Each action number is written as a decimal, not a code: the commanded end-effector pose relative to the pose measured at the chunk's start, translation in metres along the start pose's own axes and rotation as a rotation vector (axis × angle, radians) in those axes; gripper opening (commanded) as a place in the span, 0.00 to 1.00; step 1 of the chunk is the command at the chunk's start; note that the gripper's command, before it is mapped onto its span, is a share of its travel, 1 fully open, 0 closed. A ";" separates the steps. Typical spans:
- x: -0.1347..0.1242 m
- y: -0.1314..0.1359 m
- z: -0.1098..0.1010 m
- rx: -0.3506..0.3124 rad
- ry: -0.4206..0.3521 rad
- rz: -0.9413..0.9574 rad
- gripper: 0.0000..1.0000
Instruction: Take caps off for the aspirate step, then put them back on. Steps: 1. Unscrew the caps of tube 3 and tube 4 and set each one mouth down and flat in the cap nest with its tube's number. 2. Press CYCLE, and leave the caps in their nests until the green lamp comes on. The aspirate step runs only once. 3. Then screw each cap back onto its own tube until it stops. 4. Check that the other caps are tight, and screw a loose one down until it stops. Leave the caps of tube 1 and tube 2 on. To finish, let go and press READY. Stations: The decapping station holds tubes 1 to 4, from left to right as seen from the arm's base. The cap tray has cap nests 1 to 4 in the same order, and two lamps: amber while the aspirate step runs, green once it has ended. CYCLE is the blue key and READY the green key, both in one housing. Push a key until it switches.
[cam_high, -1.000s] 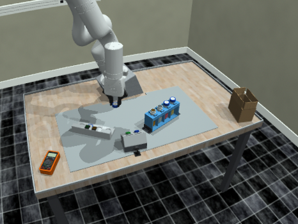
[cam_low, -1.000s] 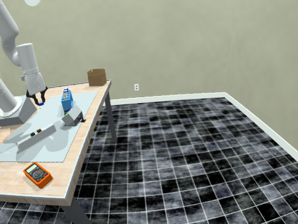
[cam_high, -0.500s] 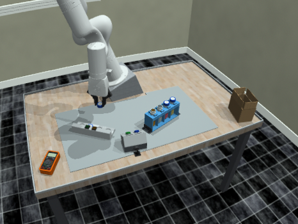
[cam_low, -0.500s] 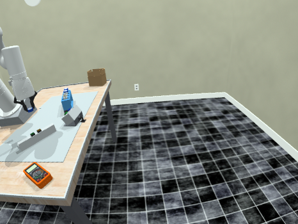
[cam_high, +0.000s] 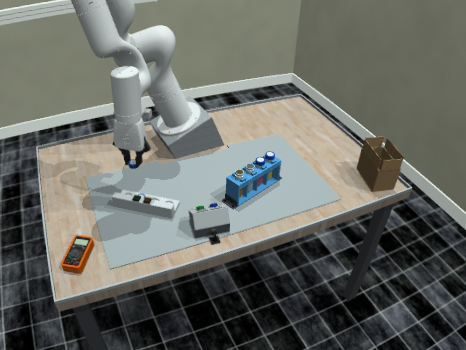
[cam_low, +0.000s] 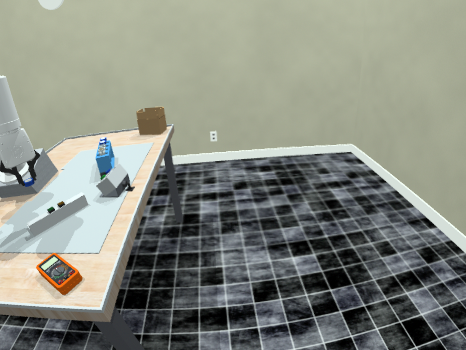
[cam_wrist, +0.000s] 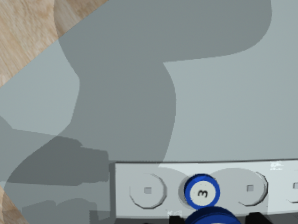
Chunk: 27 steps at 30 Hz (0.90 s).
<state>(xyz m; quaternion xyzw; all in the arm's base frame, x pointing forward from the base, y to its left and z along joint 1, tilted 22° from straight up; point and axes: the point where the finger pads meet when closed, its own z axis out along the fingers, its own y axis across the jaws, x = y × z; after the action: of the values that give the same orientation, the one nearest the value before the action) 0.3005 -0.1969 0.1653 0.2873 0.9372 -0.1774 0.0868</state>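
At ten o'clock from the gripper (cam_high: 132, 163) (cam_low: 29, 182) (cam_wrist: 215, 220) in the wrist view, an empty nest is seen beside seated cap 3 (cam_high: 142, 196) (cam_wrist: 202, 192), while a blue cap (cam_high: 133, 164) (cam_low: 29, 183) (cam_wrist: 212, 216), presumably tube 4's, is held clamped between the fingers.

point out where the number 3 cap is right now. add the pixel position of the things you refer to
In the wrist view, the cap marked 3 (cam_wrist: 202, 192) sits low, right of centre, in the cap tray (cam_wrist: 122, 172) between two empty nests.

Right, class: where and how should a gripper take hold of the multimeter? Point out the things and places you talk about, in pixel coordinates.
Grip the orange multimeter (cam_high: 78, 254) (cam_low: 59, 273) across its two long sides near mid-length, probably coming from straight above: it lies flat, face up, longer than wide, with both long edges exposed.
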 end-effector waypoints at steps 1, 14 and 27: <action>-0.009 -0.026 0.000 -0.005 0.009 -0.001 0.00; -0.012 -0.037 0.000 -0.005 0.009 -0.001 0.00; -0.011 -0.036 0.065 -0.005 0.009 -0.001 0.00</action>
<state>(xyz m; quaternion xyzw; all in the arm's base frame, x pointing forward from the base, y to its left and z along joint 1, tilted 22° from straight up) 0.2894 -0.2447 0.1403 0.2879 0.9406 -0.1658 0.0697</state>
